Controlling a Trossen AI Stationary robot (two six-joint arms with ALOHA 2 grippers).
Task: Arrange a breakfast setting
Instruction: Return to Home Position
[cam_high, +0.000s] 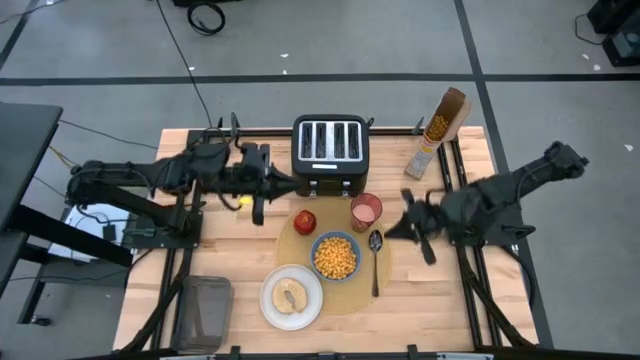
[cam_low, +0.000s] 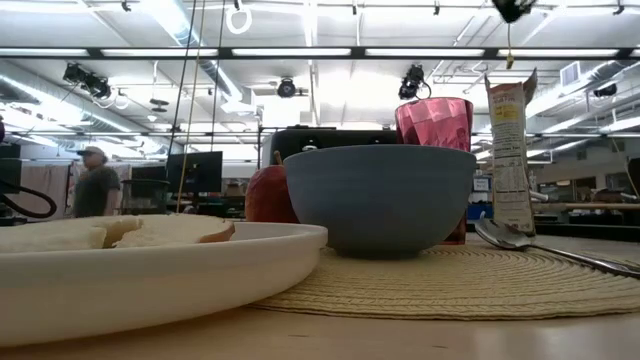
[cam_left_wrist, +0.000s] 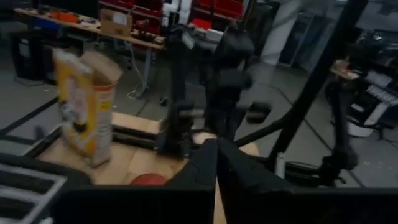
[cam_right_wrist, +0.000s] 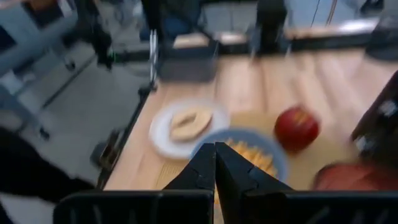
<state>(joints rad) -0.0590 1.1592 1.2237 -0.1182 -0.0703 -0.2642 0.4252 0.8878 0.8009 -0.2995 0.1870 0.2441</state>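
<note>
Wooden surface (cam_high: 420, 300) carries the whole setting. Left fingers (cam_left_wrist: 202, 171) and right fingers (cam_right_wrist: 202, 171) are clenched on nothing, one at each side of it. On the placemat (cam_high: 352, 296):

- **Centre:** bowl (cam_high: 336, 257).
- **Just right:** spoon (cam_high: 375, 260).
- **Far side:** apple (cam_high: 305, 221) and cup (cam_high: 366, 212).
- **Near-left edge, overlapping:** plate (cam_high: 268, 305) with bagel (cam_high: 291, 296).

Arrangement judged complete; only parking the arms remains.
</note>
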